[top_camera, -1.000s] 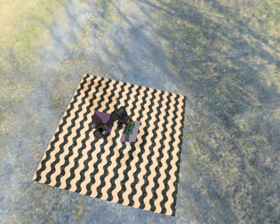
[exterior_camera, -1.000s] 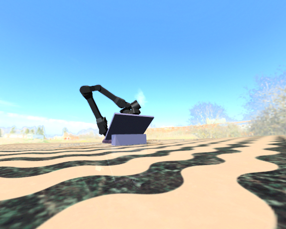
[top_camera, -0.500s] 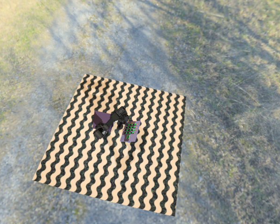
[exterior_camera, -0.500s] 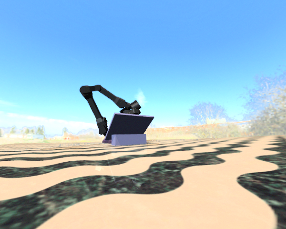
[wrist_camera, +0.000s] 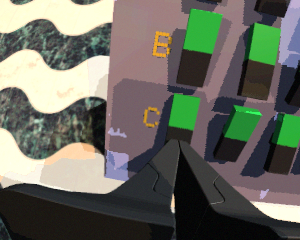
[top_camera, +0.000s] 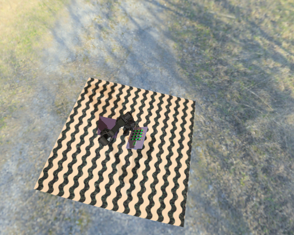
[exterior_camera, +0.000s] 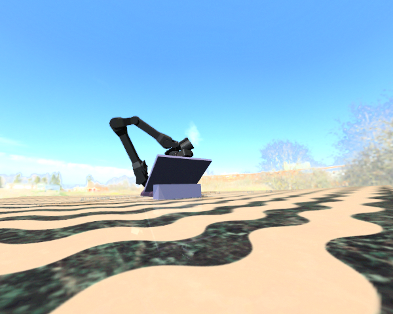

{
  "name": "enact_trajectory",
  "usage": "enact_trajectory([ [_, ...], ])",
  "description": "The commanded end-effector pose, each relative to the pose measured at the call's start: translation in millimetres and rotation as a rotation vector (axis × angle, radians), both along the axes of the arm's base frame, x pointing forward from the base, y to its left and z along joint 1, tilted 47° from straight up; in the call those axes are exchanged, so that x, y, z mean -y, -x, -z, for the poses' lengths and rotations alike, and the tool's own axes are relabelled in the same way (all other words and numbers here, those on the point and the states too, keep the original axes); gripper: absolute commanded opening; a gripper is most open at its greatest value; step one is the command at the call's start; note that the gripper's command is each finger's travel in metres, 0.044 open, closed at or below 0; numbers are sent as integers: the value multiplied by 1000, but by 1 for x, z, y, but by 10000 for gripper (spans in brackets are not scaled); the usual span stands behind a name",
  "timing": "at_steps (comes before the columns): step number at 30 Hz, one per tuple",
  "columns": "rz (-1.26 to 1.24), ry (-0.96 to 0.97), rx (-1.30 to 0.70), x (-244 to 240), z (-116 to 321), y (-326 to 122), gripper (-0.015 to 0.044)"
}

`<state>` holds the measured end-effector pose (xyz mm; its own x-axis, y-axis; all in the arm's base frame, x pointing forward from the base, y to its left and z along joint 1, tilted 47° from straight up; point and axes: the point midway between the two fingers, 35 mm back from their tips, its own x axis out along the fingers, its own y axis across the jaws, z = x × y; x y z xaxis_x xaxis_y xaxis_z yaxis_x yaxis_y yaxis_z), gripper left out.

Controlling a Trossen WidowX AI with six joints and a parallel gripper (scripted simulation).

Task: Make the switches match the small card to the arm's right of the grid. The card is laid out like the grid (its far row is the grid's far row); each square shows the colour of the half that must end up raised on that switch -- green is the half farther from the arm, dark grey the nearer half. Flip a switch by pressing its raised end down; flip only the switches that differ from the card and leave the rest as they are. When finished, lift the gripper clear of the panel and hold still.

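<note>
The tilted purple switch panel [top_camera: 142, 144] [exterior_camera: 179, 170] [wrist_camera: 132, 72] bears rows of green and dark grey switches. My gripper [wrist_camera: 176, 147] is shut and empty, its tips at the dark near half of the first switch in row C [wrist_camera: 184, 114]; whether they touch is unclear. The second row C switch [wrist_camera: 238, 131] shows a bright green end face, its green half raised. The third row C switch [wrist_camera: 287, 135] and the first two row B switches [wrist_camera: 202, 37] [wrist_camera: 262, 47] show both halves. The small card [top_camera: 134, 143] is tiny in the top view, its pattern unreadable, and is outside the wrist view.
The panel leans on a purple block [exterior_camera: 178, 191] on the wavy striped table top [top_camera: 152, 182]. A dark purple base plate [top_camera: 104, 122] lies under the arm. The arm hangs over the panel's near edge, and its shadow darkens part of the panel. The fingers hide the area below them.
</note>
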<state>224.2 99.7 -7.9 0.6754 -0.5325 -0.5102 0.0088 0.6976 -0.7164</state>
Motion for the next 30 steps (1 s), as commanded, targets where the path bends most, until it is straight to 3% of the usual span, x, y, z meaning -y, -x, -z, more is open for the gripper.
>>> enact_trajectory([
  [1,-3,5,4,0,0,-1,0],
  [21,-3,5,4,2,1,-3,0],
  [30,16,3,-18,-35,-32,40,0],
])
